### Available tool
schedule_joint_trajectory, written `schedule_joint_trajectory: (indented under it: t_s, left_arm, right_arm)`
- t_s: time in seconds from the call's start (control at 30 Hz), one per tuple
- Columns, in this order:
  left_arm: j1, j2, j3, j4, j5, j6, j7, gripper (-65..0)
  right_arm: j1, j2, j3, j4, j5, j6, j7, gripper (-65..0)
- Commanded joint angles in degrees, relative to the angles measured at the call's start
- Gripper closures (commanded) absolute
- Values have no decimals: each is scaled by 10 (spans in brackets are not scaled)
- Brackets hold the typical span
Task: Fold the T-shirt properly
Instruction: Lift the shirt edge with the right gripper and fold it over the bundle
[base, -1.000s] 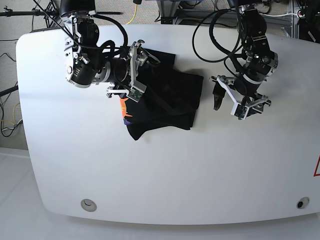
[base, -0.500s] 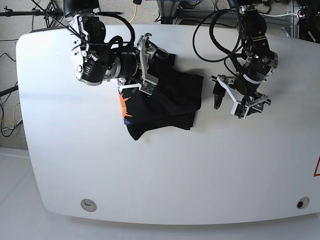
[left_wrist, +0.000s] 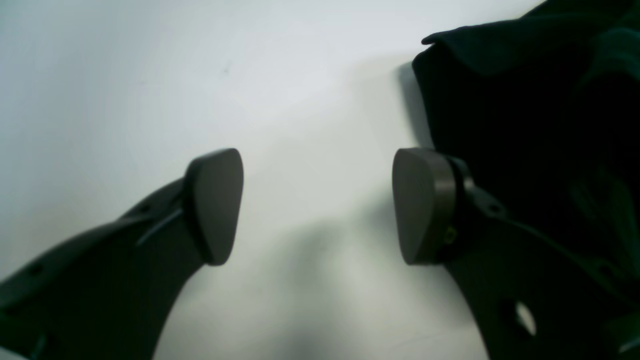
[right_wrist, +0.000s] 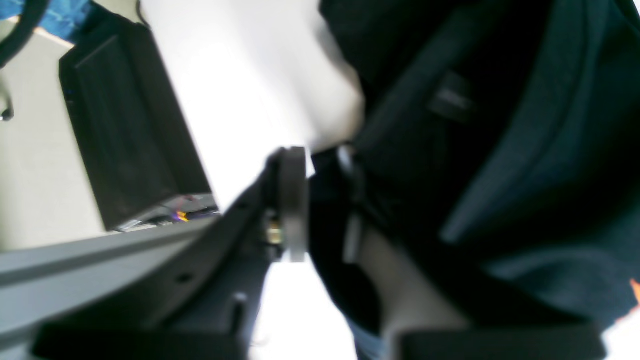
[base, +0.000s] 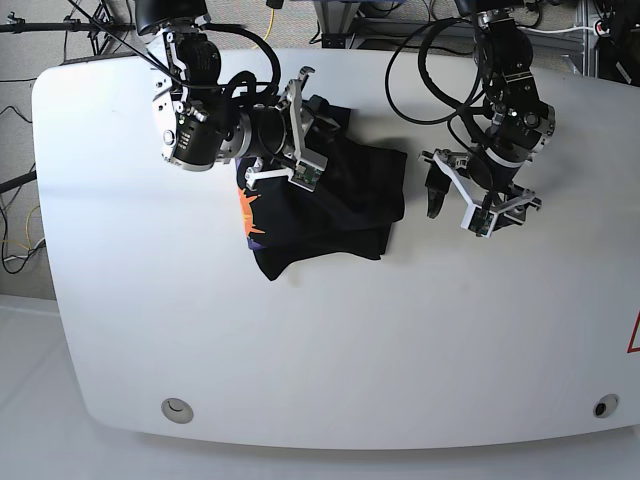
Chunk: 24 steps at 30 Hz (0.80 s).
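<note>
The black cotton T-shirt with an orange sunburst print (base: 330, 200) lies bunched far-centre on the white table (base: 330, 340). Soft, limp and light, it is best pinched at hems. The right gripper (right_wrist: 320, 200) is closing, empty, above the cloth; the left gripper (left_wrist: 317, 205) gapes wide, empty, just right of it.

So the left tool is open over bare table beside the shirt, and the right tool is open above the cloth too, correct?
Not quite. The right tool is nearly closed, empty, above the T-shirt, as the right wrist view shows. The left tool is indeed open over bare table beside the shirt.
</note>
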Motion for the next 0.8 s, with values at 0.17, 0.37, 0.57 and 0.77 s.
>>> schedule_joint_trajectory:
  t_s: [0.17, 0.37, 0.57, 0.77]
  left_arm:
    - [-4, -1, 0, 9, -6, 1, -12, -427]
    - [-4, -1, 0, 10, -6, 1, -12, -427]
    - [-3, -2, -1, 10, -6, 1, -12, -427]
    - [-3, -2, -2, 10, -6, 1, -12, -427]
  right_arm:
    - [20, -17, -57, 9, -64, 1, 10, -20]
    - [35, -29, -91, 9, -92, 1, 15, -20]
    - [56, -33, -91, 10, -93, 1, 17, -20]
    - [93, -29, -90, 10, -96, 1, 17, -20]
